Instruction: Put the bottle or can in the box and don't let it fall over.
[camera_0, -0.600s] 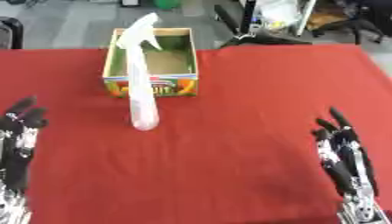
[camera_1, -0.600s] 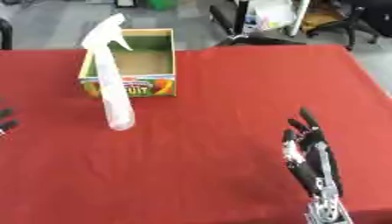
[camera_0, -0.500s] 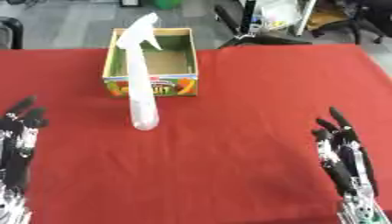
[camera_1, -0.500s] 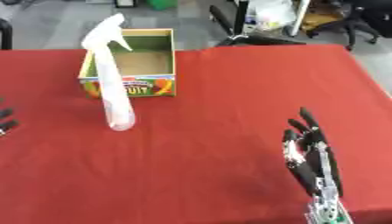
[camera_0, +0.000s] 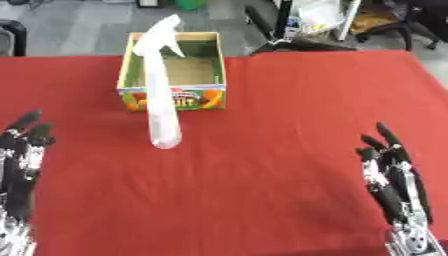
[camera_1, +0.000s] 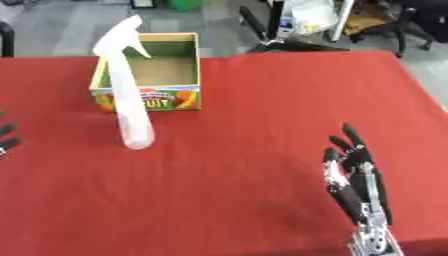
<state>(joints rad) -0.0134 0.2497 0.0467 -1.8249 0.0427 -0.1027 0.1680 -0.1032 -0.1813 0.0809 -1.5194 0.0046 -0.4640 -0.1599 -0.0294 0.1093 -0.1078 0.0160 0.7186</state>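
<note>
Spray bottle (camera_0: 161, 95) upright before box (camera_0: 173, 95)

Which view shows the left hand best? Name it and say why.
The left eye view: the left hand shows from fingertips down along the lower left edge, fingers bent and pointing right and slightly up. The right eye view catches only a few dark fingertips at its left edge.

White spray bottle (camera_0: 160, 95), green-lined box (camera_0: 174, 71) with fruit-printed front, red tablecloth (camera_0: 262, 125), black hands (camera_0: 395, 185).
</note>
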